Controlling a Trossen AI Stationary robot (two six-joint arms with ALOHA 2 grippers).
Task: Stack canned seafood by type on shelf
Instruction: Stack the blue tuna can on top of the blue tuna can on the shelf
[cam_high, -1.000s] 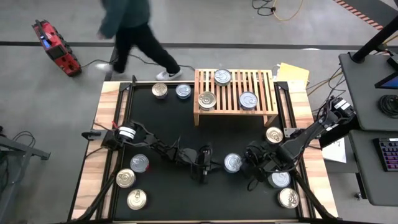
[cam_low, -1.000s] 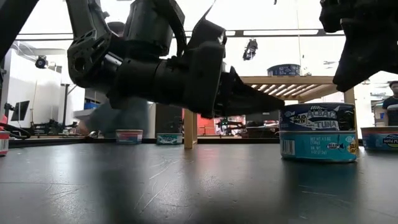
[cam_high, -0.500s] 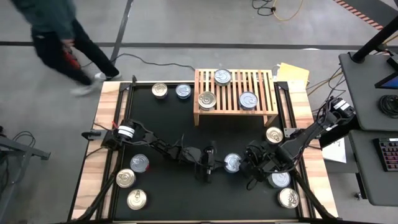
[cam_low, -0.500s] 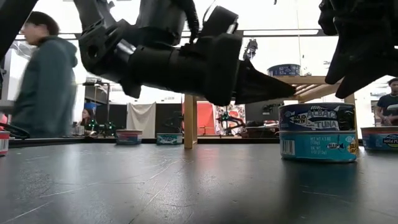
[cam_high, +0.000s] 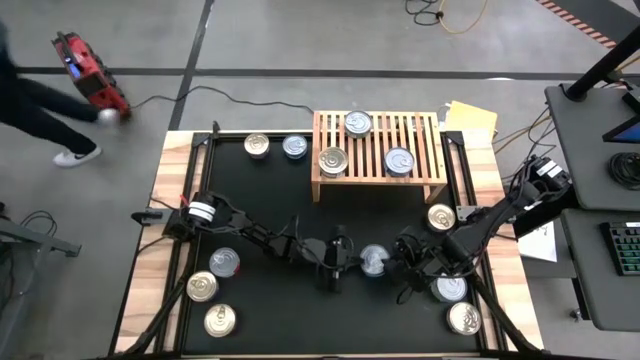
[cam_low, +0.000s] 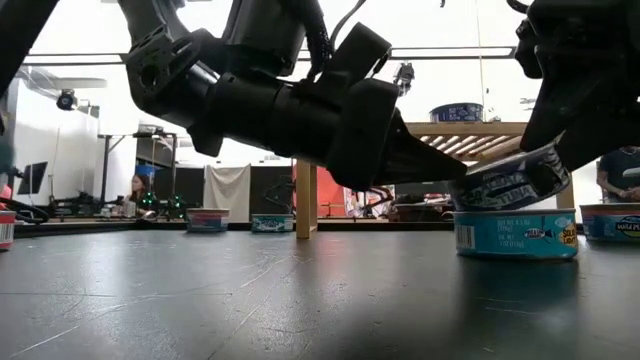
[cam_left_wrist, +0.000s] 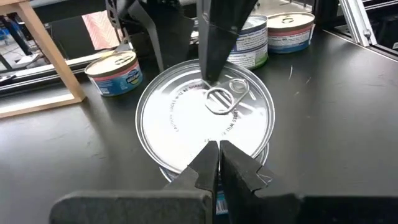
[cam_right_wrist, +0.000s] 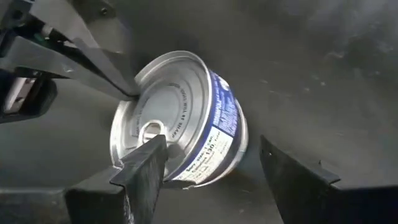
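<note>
Blue tin (cam_high: 374, 261) lay tilted between the clenched left hand (cam_high: 345, 260), tips at its rim, and released right hand (cam_high: 405, 262) straddling it.

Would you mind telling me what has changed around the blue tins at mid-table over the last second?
The left gripper, shut, has slid right against the upper blue tin, tipping it askew on the lower blue tin; it sat flat before. The right gripper has opened around it. The shelf and its three tins are unchanged.
</note>
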